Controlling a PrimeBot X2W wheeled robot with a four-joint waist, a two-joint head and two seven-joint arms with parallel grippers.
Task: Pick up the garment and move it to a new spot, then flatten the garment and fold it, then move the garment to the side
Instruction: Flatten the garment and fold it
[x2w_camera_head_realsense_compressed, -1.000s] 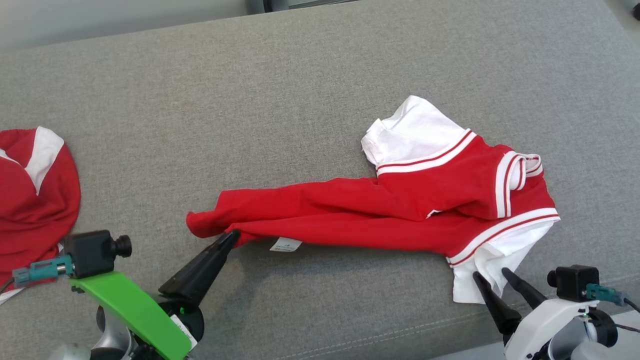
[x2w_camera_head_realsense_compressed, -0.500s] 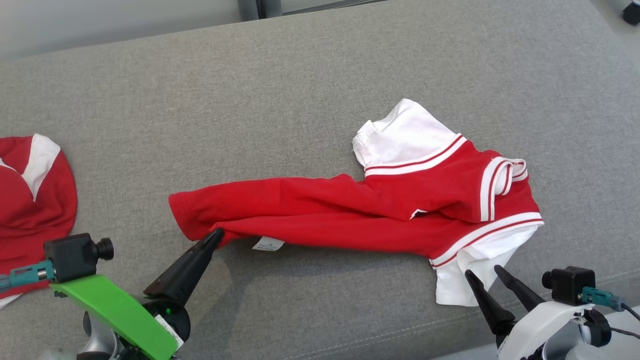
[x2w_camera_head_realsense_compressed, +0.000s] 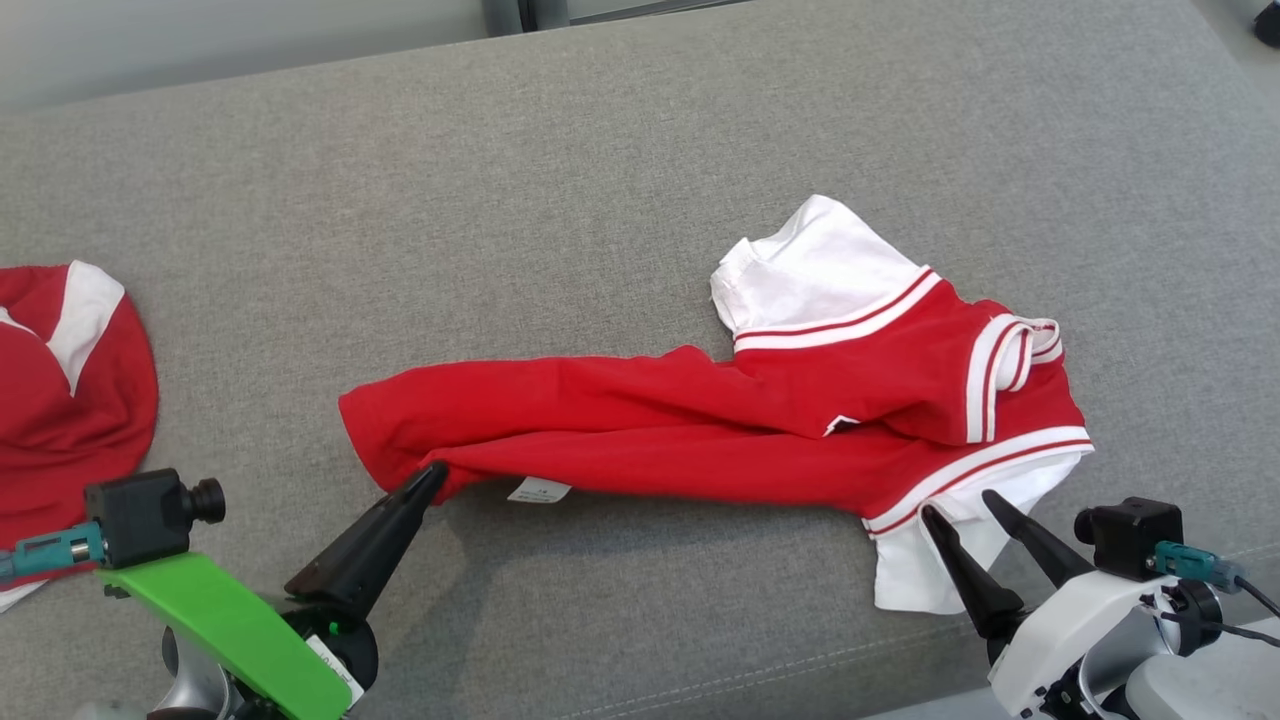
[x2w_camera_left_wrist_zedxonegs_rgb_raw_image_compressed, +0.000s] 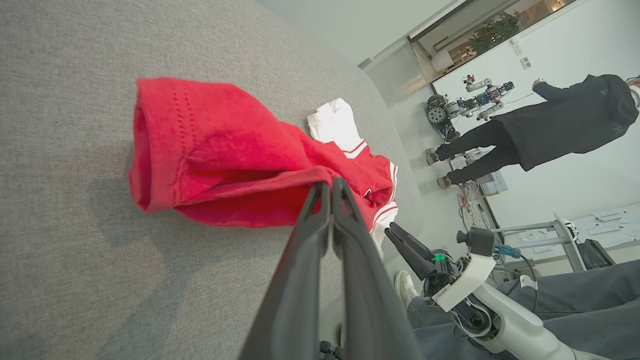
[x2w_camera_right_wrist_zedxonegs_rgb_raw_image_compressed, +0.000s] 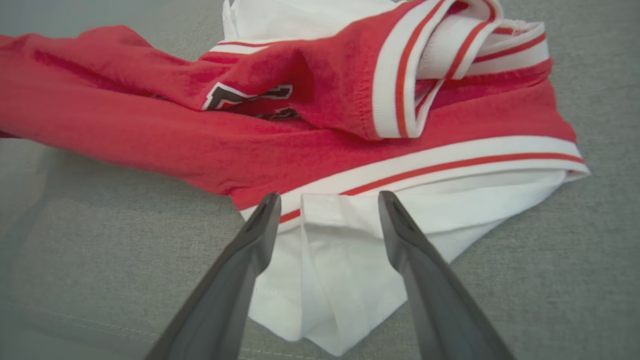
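Observation:
The garment (x2w_camera_head_realsense_compressed: 700, 420) is a red shirt with white, red-striped sleeves, lying stretched left to right on the grey cushion (x2w_camera_head_realsense_compressed: 500, 180). My left gripper (x2w_camera_head_realsense_compressed: 432, 472) is shut on the red hem at the garment's left end; the left wrist view shows the closed fingertips pinching a fold of the red cloth (x2w_camera_left_wrist_zedxonegs_rgb_raw_image_compressed: 220, 150). My right gripper (x2w_camera_head_realsense_compressed: 962, 502) stands open over the white sleeve at the garment's lower right. In the right wrist view the white sleeve's hem (x2w_camera_right_wrist_zedxonegs_rgb_raw_image_compressed: 345, 235) lies between the spread fingers (x2w_camera_right_wrist_zedxonegs_rgb_raw_image_compressed: 260, 225), and I cannot tell whether they touch it.
A second red and white garment (x2w_camera_head_realsense_compressed: 60, 390) lies at the cushion's left edge. The cushion's front seam (x2w_camera_head_realsense_compressed: 750, 670) runs close below the right gripper. In the left wrist view a person in dark clothes (x2w_camera_left_wrist_zedxonegs_rgb_raw_image_compressed: 550, 125) stands by another robot, off the cushion.
My left gripper has held the garment's left end nearly in place. The right gripper has edged forward over the white sleeve. The camera has shifted slightly.

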